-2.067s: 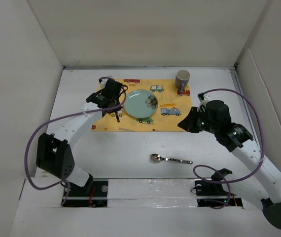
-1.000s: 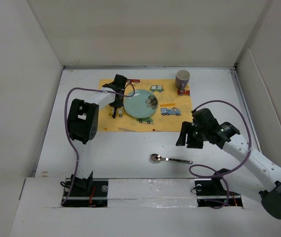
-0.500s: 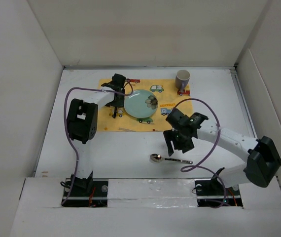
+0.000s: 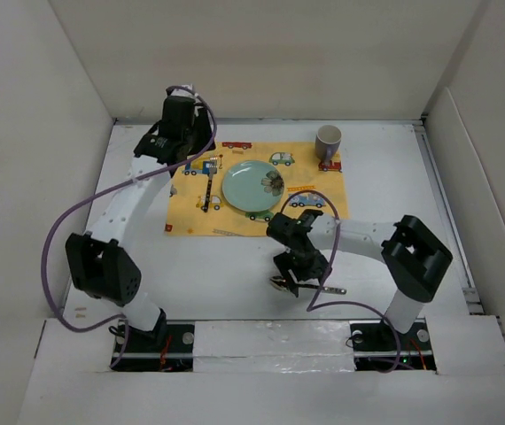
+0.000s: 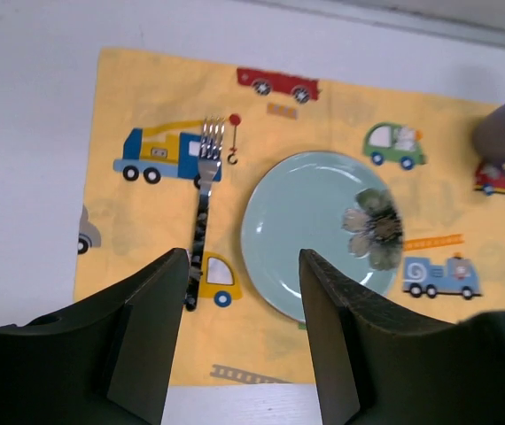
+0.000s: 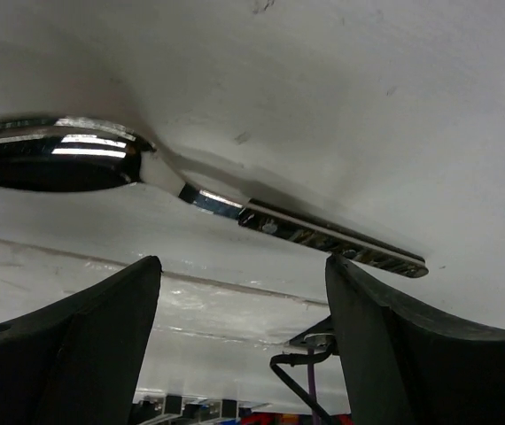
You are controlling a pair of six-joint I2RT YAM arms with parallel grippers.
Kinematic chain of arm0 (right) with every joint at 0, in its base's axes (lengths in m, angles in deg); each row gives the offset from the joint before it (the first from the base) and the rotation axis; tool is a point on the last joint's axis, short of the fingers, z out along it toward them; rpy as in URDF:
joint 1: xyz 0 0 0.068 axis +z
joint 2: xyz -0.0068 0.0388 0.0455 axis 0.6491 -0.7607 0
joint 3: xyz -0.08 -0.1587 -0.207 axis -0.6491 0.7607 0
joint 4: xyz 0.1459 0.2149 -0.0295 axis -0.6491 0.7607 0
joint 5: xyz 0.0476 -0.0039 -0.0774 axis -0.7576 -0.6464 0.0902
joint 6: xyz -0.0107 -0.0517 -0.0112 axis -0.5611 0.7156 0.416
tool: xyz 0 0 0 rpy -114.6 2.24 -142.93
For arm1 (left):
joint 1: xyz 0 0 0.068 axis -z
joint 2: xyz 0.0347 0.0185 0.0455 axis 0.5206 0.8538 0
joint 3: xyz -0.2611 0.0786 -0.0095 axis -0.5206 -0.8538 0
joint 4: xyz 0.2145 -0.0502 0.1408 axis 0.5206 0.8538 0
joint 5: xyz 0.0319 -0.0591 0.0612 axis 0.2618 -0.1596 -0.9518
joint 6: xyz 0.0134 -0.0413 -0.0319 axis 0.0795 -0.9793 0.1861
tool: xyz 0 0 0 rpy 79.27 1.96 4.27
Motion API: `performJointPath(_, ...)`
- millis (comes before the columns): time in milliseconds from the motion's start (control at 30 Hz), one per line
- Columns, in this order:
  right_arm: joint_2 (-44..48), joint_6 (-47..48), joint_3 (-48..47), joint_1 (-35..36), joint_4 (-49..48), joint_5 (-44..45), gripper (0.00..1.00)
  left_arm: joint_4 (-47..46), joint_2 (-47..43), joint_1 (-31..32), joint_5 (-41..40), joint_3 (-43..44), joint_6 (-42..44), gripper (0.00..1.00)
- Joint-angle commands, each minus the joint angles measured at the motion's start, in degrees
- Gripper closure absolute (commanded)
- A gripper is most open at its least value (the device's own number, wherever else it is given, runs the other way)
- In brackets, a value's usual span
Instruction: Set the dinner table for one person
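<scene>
Overhead view: the dinner table, a plain white surface, lies inside a box of bare white walls, with both arm bases at its near edge and a purple cable looping from each arm. At the far middle of the table lies a yellow cloth printed with cartoon cars; on it rest a pale green plate and, just beside the plate's left rim, a fork. A grey cup stands upright at the cloth's far right corner. A spoon lies on bare table near the front edge, well apart from the cloth. The left gripper hangs high over the cloth's far left part, jaws spread and empty. The right gripper is low over the spoon's bowl end and covers part of it. Left wrist view: it shows more closely the fork's tines lying over a blue crane truck print and a flower motif on the plate's right side; the cup appears only as a blurred shape at the right edge. Right wrist view: it alone shows the spoon at close range, flat on the table, its shiny bowl to the left and dark patterned handle to the right, with the parted fingers apart from it, gripping nothing
</scene>
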Motion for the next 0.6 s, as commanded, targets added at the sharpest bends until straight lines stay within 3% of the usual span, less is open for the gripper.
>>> performJointPath(0, -2.78, 0.01, -2.73, 0.24, -0.7, 4.54, 0.2, -0.31, -4.9, -0.4, 3.22, 1.68, -1.45, 0.51)
performJointPath(167, -5.87, -1.75, -3.71, -0.81, -1.74, 6.33, 0.21, -0.05, -9.38, -0.4, 4.1, 1.94, -0.48, 0.52)
performJointPath(267, -7.1, -1.84, -3.18, -1.33, -3.59, 5.02, 0.28, 0.56, -11.05, -0.92, 3.93, 1.94, 0.31, 0.53)
performJointPath(367, -7.1, -2.02, -1.69, -1.34, -6.93, 2.38, 0.49, 1.27, -12.46, -0.92, 3.14, 1.85, 1.1, 0.54)
performJointPath(400, -7.1, -2.8, -1.6, -1.34, -8.06, 0.72, 0.6, 1.44, -12.81, -0.92, 2.87, 1.68, 1.19, 0.54)
performJointPath(500, -6.75, -4.56, -2.73, -1.34, -10.18, -0.43, 0.78, 2.32, -13.52, -0.92, 2.69, 1.5, 1.63, 0.54)
performJointPath(567, -6.92, -5.7, -3.96, -1.34, -11.15, -0.53, 0.78, 2.41, -14.3, -0.92, 3.05, 0.63, 1.72, 0.54)
